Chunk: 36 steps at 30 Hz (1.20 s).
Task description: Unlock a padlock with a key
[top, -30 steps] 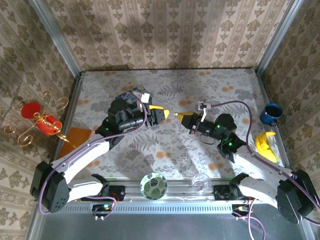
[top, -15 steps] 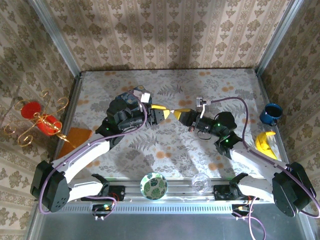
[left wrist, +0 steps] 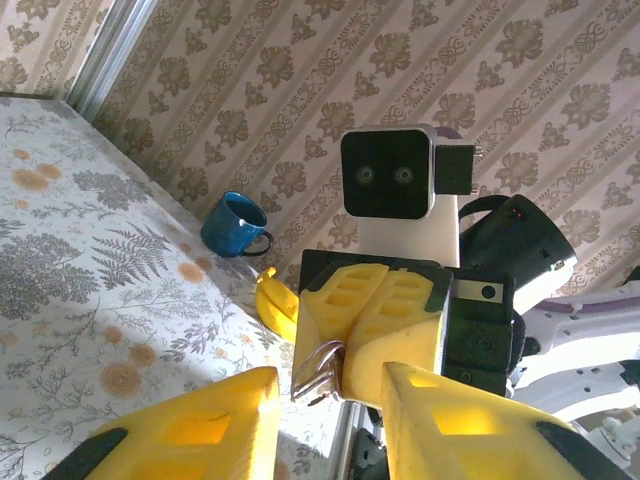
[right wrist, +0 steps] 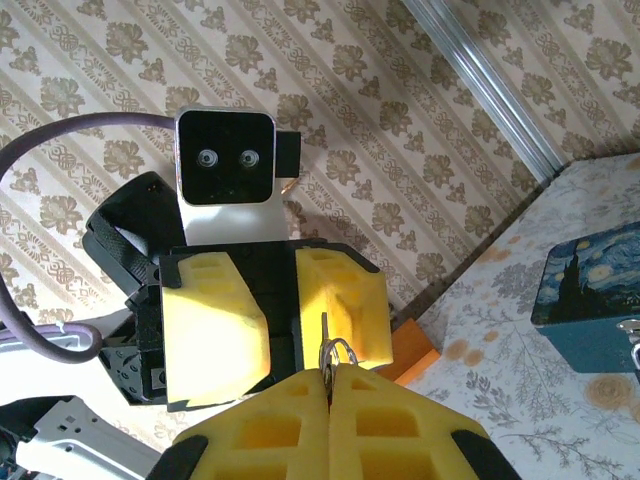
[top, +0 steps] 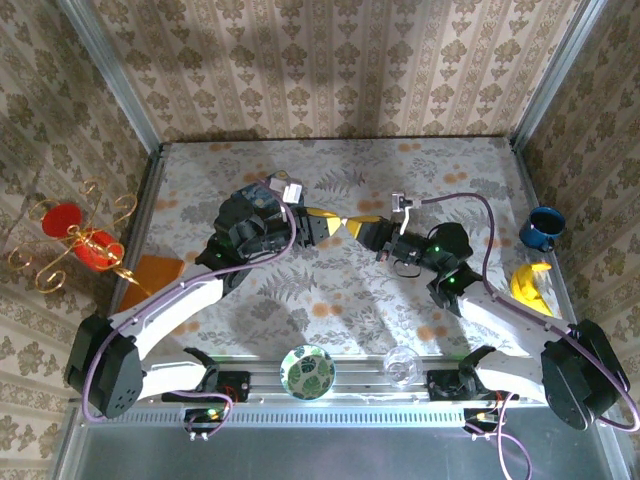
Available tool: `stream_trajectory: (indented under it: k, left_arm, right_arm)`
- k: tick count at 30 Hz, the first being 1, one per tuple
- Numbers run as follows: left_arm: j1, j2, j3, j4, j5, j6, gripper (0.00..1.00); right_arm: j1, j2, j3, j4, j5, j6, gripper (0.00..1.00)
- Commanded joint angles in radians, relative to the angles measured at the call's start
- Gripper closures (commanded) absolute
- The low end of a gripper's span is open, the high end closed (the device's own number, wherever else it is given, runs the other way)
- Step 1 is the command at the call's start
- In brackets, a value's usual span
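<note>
Off the table's (top: 430, 170) left edge stand a pair of round red cups (top: 63, 219), their insides too small to read, with a flat orange block (top: 155, 270) nearby. Next comes the blue rectangular starry-night tin (right wrist: 590, 290), lid shut. A small silvery piece (right wrist: 630, 335), possibly the padlock, is on its front, cut by the frame. At the near edge, the round green leaf-printed bowl (top: 288, 362) shows its bare floor. Mid-table, the left gripper (left wrist: 330, 385) has its jaws apart, flanking a thin silver key (right wrist: 324, 335) on a wire ring. The right gripper (right wrist: 328, 375) is clenched on that key. Further right sit a clear glass cup (top: 400, 365), a blue enamel mug (top: 543, 227) with a dark interior, and a yellow banana (top: 530, 288).
</note>
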Motion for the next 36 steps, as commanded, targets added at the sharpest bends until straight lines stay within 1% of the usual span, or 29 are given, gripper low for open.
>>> stream_trajectory:
  k: [1,3,8,14,23,27,31,33,36]
  left_arm:
    - [0.005,0.009,0.019,0.067,0.03,-0.024,0.69]
    - [0.006,0.014,0.019,0.073,0.031,-0.026,0.72]
    - [0.006,0.022,0.021,0.081,0.033,-0.03,0.83]
    - [0.009,0.019,0.018,0.09,0.031,-0.035,0.88]
    - [0.021,-0.003,0.004,0.09,0.007,-0.03,0.87]
    - [0.021,-0.006,0.004,0.094,0.003,-0.032,0.83]
    - [0.022,-0.006,0.002,0.104,-0.001,-0.036,0.82]
    - [0.023,-0.006,0.001,0.108,-0.001,-0.039,0.84]
    - [0.023,-0.006,0.0,0.114,0.002,-0.044,0.91]
  right_arm:
    - [0.002,0.008,0.038,0.046,-0.025,0.012,1.0]
    - [0.005,0.011,0.04,0.048,-0.027,0.012,1.0]
    - [0.009,0.017,0.044,0.048,-0.027,0.014,1.0]
    - [0.01,0.023,0.043,0.046,-0.03,0.016,1.0]
    - [0.012,0.023,0.04,0.049,-0.027,0.017,1.0]
    - [0.013,0.026,0.041,0.052,-0.029,0.019,1.0]
    - [0.015,0.026,0.044,0.057,-0.027,0.02,1.0]
    - [0.016,0.026,0.044,0.059,-0.028,0.023,1.0]
    - [0.016,0.026,0.044,0.06,-0.027,0.023,1.0]
